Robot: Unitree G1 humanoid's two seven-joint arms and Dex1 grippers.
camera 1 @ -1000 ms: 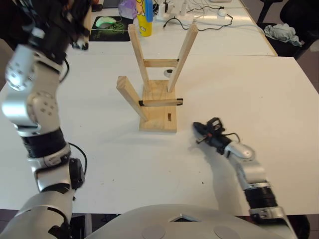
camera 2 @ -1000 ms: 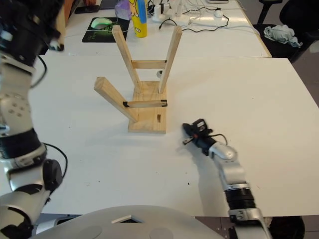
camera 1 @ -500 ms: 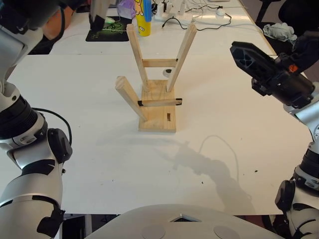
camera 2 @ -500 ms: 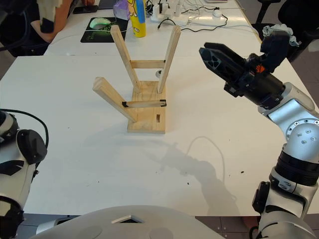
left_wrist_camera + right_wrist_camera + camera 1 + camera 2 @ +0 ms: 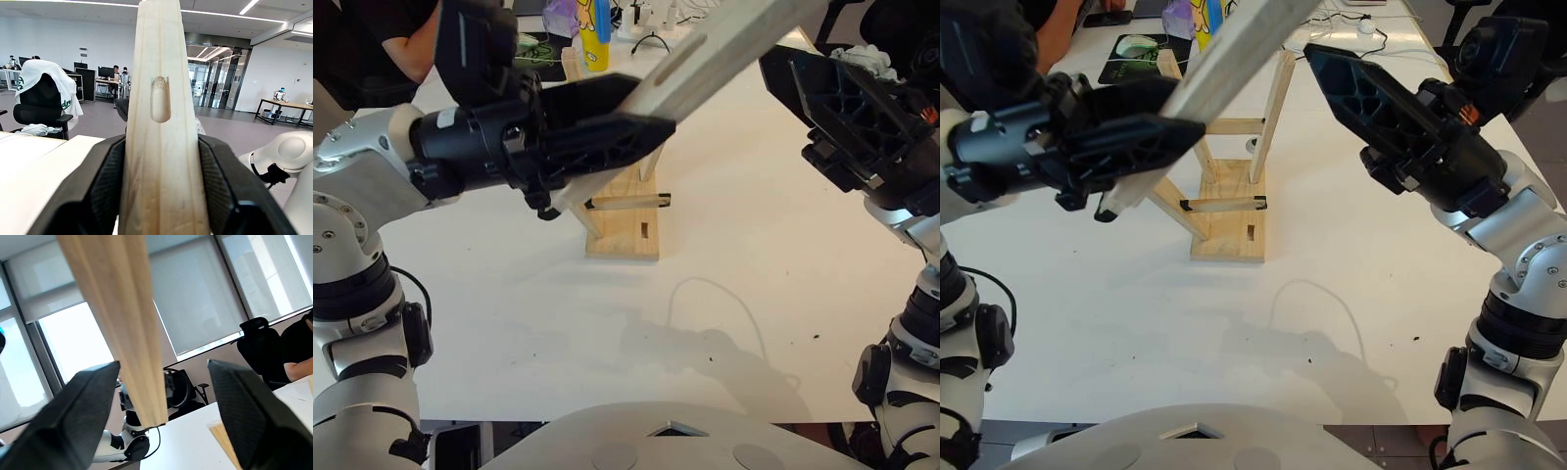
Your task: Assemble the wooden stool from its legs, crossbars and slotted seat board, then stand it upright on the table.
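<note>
The left gripper (image 5: 646, 106) is raised above the desk (image 5: 783, 255), its jaws pinching the loose wooden leg (image 5: 734, 41) near one end. The rest of the leg slants up and across toward the robot's right. Holding it low probably leaves the long free part bare for the other arm to take. In the left wrist view the leg's crossbar slot (image 5: 160, 99) faces the camera, so the mortise can be checked before fitting.

On the desk beneath stands the part-built stool, upside down on its slotted seat board (image 5: 619, 240), which lets legs drop into the slots from above. Three legs point upward, the back two tied by one crossbar, the front one holding another whose right end is free. One open slot (image 5: 646, 231) shows in the board's near right corner, likely where the held leg belongs.

The right gripper (image 5: 808, 108) is also raised, with its jaws spread wide. In the right wrist view the leg's free part runs through the gap between them and seems to touch neither. That looks like the set-up for a handover or a second grip to steady the leg.
</note>
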